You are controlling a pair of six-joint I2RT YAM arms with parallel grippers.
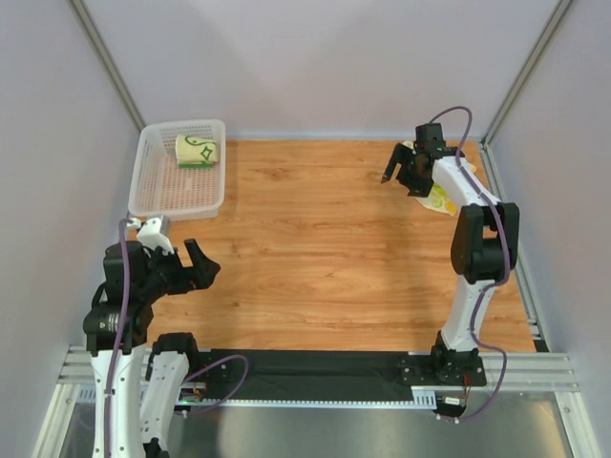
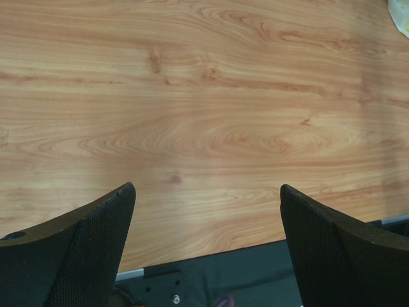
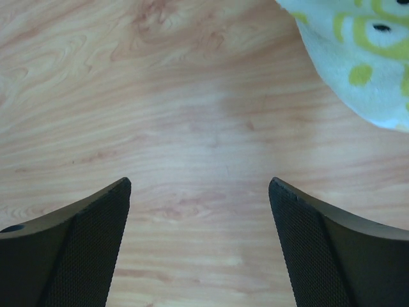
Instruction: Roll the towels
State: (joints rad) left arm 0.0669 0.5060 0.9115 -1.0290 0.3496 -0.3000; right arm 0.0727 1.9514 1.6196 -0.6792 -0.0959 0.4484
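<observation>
Guessing soft, light and floppy for the yellow-blotched towel (image 3: 358,61), so better pinching an edge than the middle, with right gripper (image 3: 199,185) and left gripper (image 2: 208,188) both gaping, empty.

No text, label, brand, number or sign is showing legibly in any of the three views.
</observation>
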